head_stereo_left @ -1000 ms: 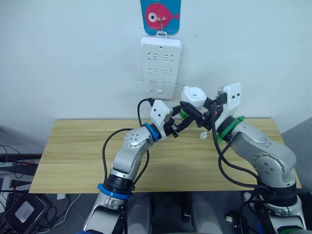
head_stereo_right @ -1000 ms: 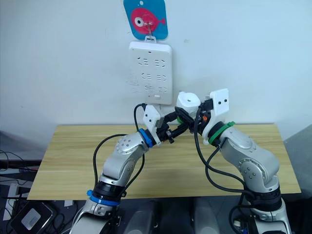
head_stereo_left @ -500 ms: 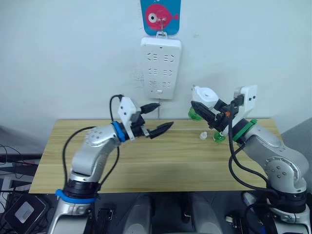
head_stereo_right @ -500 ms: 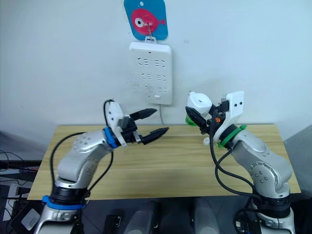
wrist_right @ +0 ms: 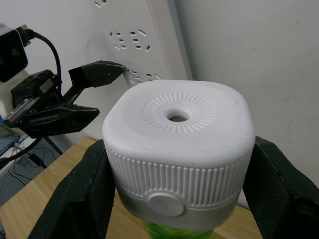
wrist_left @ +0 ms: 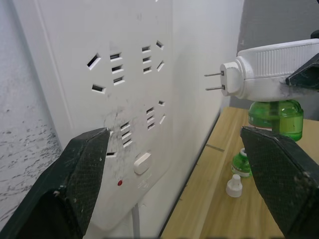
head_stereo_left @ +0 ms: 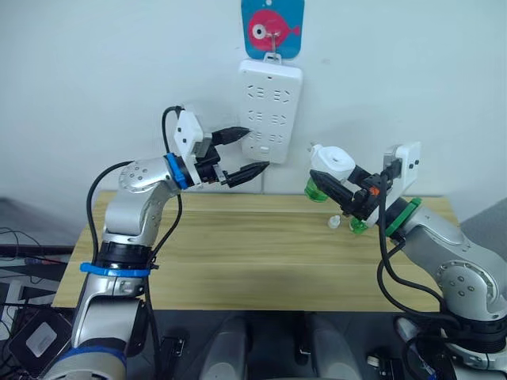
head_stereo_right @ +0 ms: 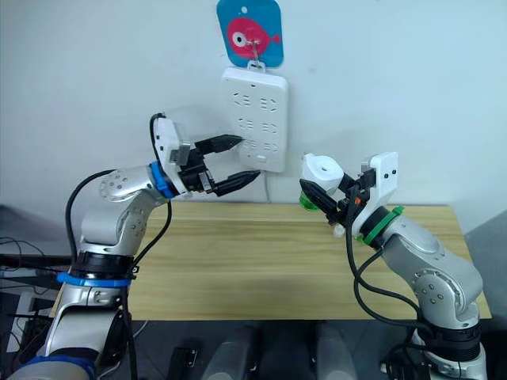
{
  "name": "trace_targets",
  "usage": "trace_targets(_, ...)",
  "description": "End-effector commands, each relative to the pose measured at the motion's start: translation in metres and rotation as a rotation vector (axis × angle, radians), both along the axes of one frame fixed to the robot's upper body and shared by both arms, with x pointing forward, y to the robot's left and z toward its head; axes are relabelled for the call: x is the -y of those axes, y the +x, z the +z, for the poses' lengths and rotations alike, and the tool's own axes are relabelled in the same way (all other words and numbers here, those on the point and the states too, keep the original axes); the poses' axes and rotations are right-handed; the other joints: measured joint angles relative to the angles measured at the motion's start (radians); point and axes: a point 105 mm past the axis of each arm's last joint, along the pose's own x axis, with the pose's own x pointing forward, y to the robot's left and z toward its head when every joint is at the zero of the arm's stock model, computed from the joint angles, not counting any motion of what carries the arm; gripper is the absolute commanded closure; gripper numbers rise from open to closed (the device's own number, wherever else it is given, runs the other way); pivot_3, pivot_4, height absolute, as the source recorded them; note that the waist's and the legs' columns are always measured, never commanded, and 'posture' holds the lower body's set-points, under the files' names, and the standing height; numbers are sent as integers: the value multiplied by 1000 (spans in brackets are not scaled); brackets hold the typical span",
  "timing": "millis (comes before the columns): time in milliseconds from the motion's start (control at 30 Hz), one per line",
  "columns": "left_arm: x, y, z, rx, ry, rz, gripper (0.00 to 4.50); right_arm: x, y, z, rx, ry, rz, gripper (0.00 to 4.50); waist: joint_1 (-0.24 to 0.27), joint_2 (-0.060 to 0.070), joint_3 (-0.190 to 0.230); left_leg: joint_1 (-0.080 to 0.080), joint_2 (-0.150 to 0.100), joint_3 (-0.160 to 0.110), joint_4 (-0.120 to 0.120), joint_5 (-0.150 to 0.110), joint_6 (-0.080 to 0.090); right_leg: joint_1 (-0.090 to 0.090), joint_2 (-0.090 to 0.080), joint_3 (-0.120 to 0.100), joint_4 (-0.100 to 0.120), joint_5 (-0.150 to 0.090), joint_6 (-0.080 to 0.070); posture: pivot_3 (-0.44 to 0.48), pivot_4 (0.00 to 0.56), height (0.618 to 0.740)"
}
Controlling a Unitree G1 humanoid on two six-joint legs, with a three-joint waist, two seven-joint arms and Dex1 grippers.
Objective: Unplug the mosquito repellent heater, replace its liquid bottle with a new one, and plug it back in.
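Note:
My right gripper (head_stereo_left: 339,185) is shut on the mosquito repellent heater (head_stereo_left: 332,161), a white rounded unit held above the table's right side with its two prongs (wrist_left: 213,81) pointing at the wall. A green bottle (head_stereo_left: 317,189) sits in its base. A second green bottle (wrist_left: 241,162) stands on the table below, next to a loose white cap (head_stereo_left: 334,222); I cannot tell which is the new one. My left gripper (head_stereo_left: 255,149) hangs open right in front of the lower part of the white power strip (head_stereo_left: 271,111), holding nothing.
The power strip hangs on the wall from a hook under a blue fish sticker (head_stereo_left: 272,28), its cord dropping behind the wooden table (head_stereo_left: 238,253). Its lower sockets (wrist_left: 122,134) and a small switch (wrist_left: 142,163) face my left gripper.
My left gripper left the heater's base, swung left, then rose to the power strip, opening wider. The right gripper drew the heater slightly right and still holds it.

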Motion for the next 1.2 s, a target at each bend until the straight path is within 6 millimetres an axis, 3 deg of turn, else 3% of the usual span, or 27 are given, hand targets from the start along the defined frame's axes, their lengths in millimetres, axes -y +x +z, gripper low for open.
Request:
trace_targets(33, -4, 2, 21, 67, -30, 23, 0, 2, -9, 17, 79, 18, -9, 1366, 0, 0, 0, 0, -1, 0, 0, 1, 0, 0, 0, 1, 0, 1, 1, -17, 196, 740)
trace_targets(300, -10, -20, 21, 22, -10, -29, 0, 3, -11, 19, 91, 17, -6, 1366, -22, -2, -3, 0, 0, 0, -1, 1, 1, -1, 0, 2, 0, 2, 1, -21, 199, 740)
trace_targets(600, -24, -26, 25, -34, -53, 14, 0, -4, -15, 24, 111, 6, 52, 1366, -31, -1, -3, 0, 1, 1, -3, 1, 1, -2, 0, 1, 0, 2, 1, -6, 210, 740)
trace_targets(933, -43, -4, 35, 7, -78, 109, 0, -8, -15, 27, 114, 15, 60, 1366, -37, -1, -3, 0, 0, 0, -3, 1, 1, -2, 0, 1, 0, 2, 1, -14, 216, 740)
trace_targets(1200, -24, 12, 22, 0, -37, 52, 0, -11, -13, 30, 122, 16, 73, 1366, -38, -1, -3, 0, 0, 0, -2, 1, 1, -2, 0, 1, 0, 2, 1, -18, 219, 740)
